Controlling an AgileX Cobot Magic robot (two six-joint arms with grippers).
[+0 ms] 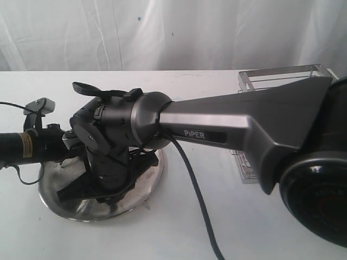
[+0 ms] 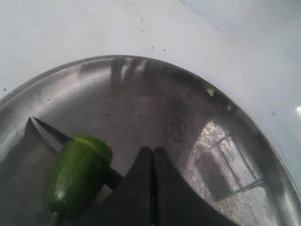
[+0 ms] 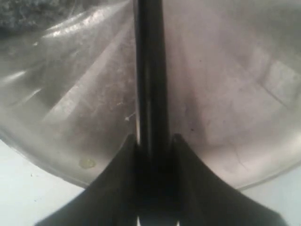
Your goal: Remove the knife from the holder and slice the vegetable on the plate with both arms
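**Plate:** The plate is a round, shallow steel dish on the white bench. Its surface is shiny but scuffed and finely scratched. A pale green fleck sits near the rim.

**Vegetable:** The vegetable is a small, glossy green chili lying on the plate's floor. It is smooth-skinned and blunt at the cut end.

**Knife:** The knife is matt black and narrow, tapering to a point. Its blade crosses the chili near one end, with a thin slice of chili on the far side of the blade.

**Left end effector:** The left end effector has 2 black wedge-shaped fingers pressed together with nothing between them. It sits low over the plate, just beside the chili.

**Right end effector:** The right end effector is clamped on the knife, which runs straight out from between the fingers over the plate. I cannot tell whether the gripped part is handle or blade.

**Holder:** The holder is a boxy silver wire rack. It stands well apart from the plate and is largely hidden behind the grey arm link.
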